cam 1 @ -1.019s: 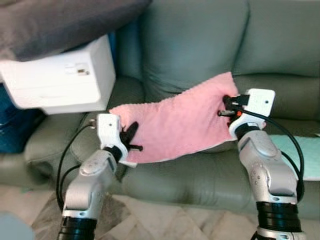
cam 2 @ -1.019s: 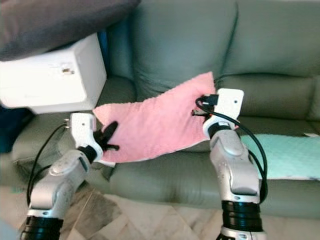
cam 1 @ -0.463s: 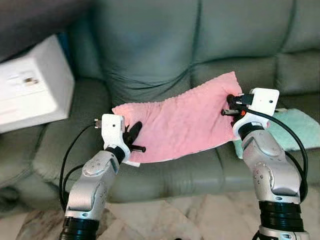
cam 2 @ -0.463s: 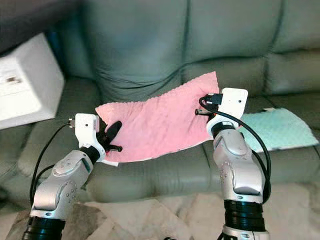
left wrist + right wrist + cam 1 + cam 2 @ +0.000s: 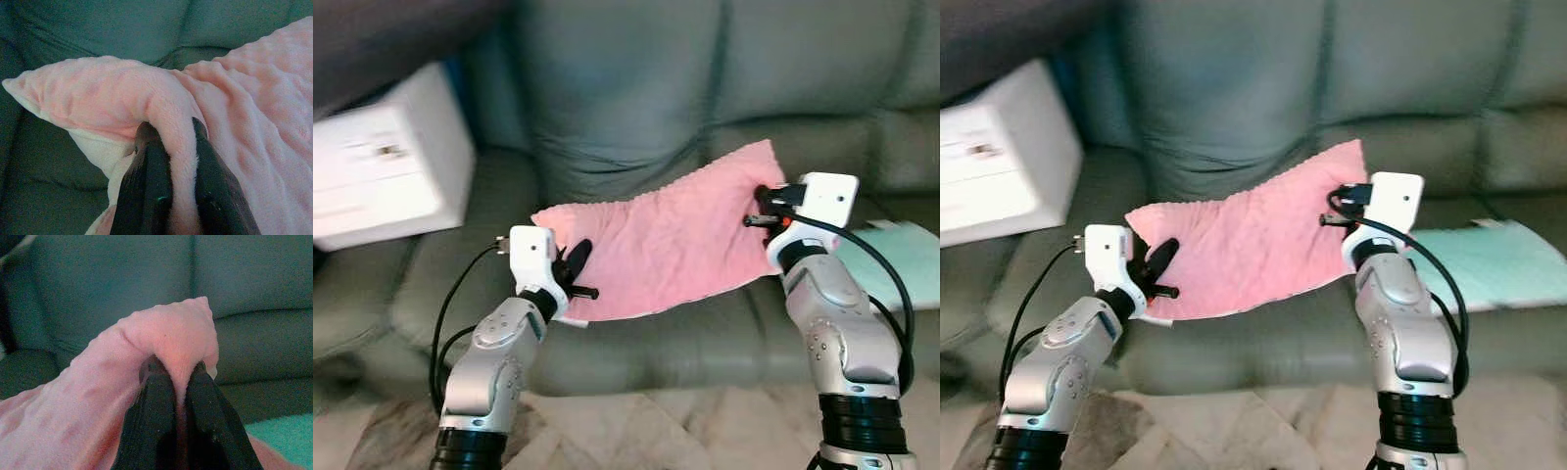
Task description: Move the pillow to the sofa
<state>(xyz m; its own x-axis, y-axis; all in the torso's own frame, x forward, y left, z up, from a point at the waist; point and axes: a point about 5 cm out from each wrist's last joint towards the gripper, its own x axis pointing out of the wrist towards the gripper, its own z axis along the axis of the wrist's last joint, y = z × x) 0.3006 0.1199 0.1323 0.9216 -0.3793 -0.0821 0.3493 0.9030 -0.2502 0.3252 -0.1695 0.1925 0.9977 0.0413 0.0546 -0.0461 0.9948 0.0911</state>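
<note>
A pink fuzzy pillow hangs stretched between my two grippers, above the seat of a grey-green leather sofa. My left gripper is shut on the pillow's lower left corner; in the left wrist view its black fingers pinch a fold of pink fabric. My right gripper is shut on the upper right corner, and the right wrist view shows its fingers clamped on the pink cloth. The pillow sags in the middle, its right end higher than its left.
A white box sits on the sofa's left armrest side, under something dark grey. A pale teal cloth lies on the seat at the right. Marble-patterned floor runs in front of the sofa.
The camera has swung slightly back left: the white box and sofa shifted right in view. Both grippers keep their hold on the pillow, unchanged.
</note>
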